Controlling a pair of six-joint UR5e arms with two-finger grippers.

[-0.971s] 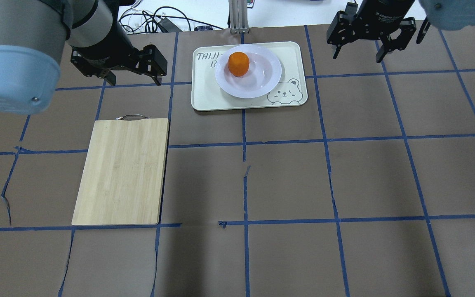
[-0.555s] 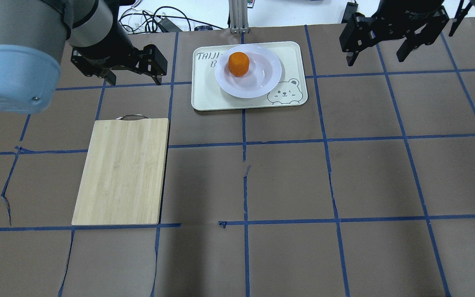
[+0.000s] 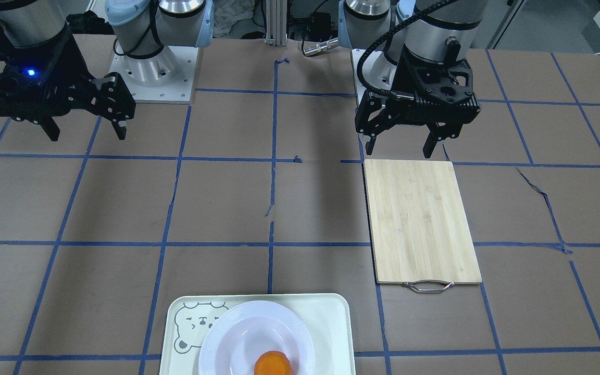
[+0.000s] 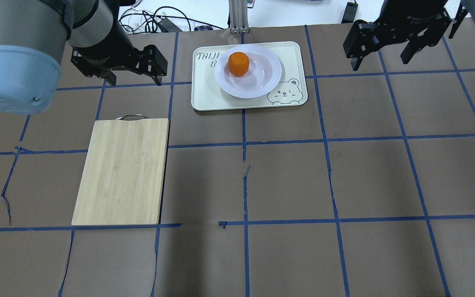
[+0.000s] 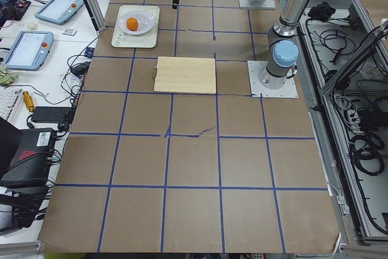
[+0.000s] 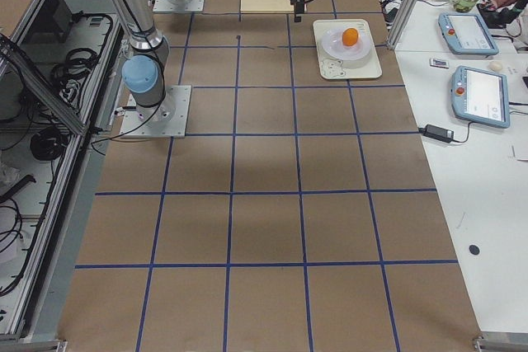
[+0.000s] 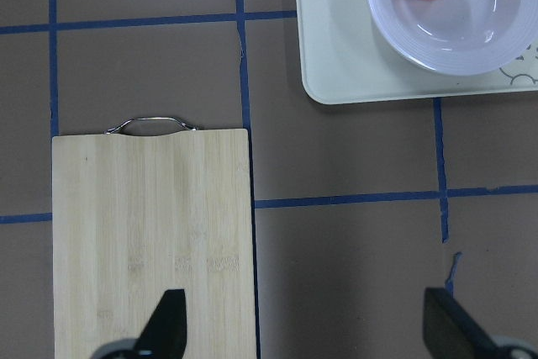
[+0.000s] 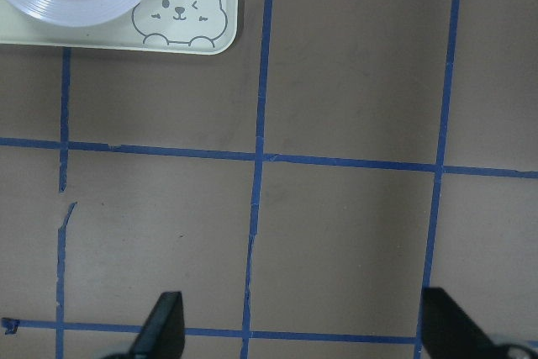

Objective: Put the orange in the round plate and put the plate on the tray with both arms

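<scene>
Both of my tools are hanging empty above the worktop [image 4: 287, 181], well clear of the goods. I am holding the left tool [image 4: 135, 80] high, to the left of the tray [image 4: 204, 97]. Its wrist camera is showing the two fingertips spread wide with nothing between them, one over the right edge of the wooden cutting board [image 4: 122, 171] and the other over bare brown paper. I am holding the right tool [image 4: 379, 62] equally wide, off to the right of the tray, and its wrist view is showing only taped paper between the tips.

The orange [image 4: 238, 63] is sitting in the round plate [image 4: 262, 76], a little left of the sunken centre and toward the far side. The plate is resting flat on the tray, whose bear drawing is peeking out at the near right corner. The tray is lying at the far middle of the worktop.

As I am judging it, both placements are done and only a clean parking of the arms is remaining. To do that well, I am planning to move each tool outward and upward, away from the tray and never across it. That way no finger is clipping the plate's rim or nudging the orange, which is round and liable to roll. Slow, level motion is suiting this, and nothing is needing a grip now.
</scene>
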